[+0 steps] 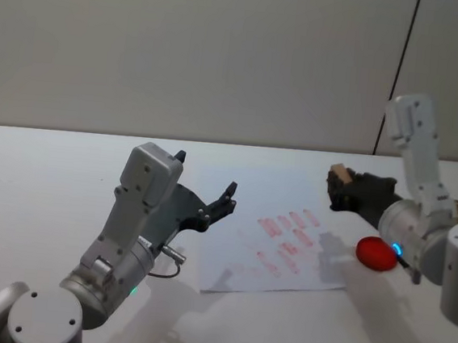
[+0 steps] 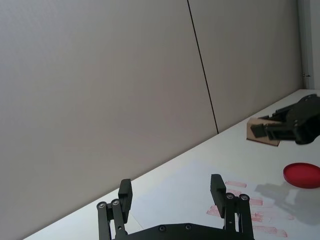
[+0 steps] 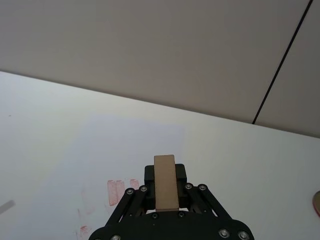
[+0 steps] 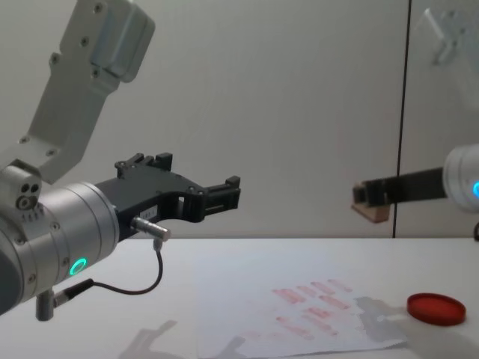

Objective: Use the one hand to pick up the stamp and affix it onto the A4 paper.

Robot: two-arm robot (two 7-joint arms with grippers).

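i had the right arm's black two-fingered gripper [image 1: 339,187] pinching the small tan wooden stamp block [image 1: 340,172]. its jaws pressed on the block's plain sides, so one end stuck out past the fingertips, free to meet a surface. the block hung in the air well above the white counter [image 1: 50,179], over the far right edge of the white a4 paper [image 1: 247,193] and near the flat round red ink pad [image 1: 376,254]. i judged that height as carrying clearance: nothing dragged across the rows of red rectangular imprints [image 1: 287,238], and i kept room to pick a bare patch before lowering. the printed rows filled the sheet's right half, while its left half lay blank, so that looked the natural target.

the left gripper [image 1: 205,174] sat raised over the paper's left edge with its fingers spread and nothing between them. i read it as parked, since one arm was enough for the job. its position did crowd the blank side somewhat.
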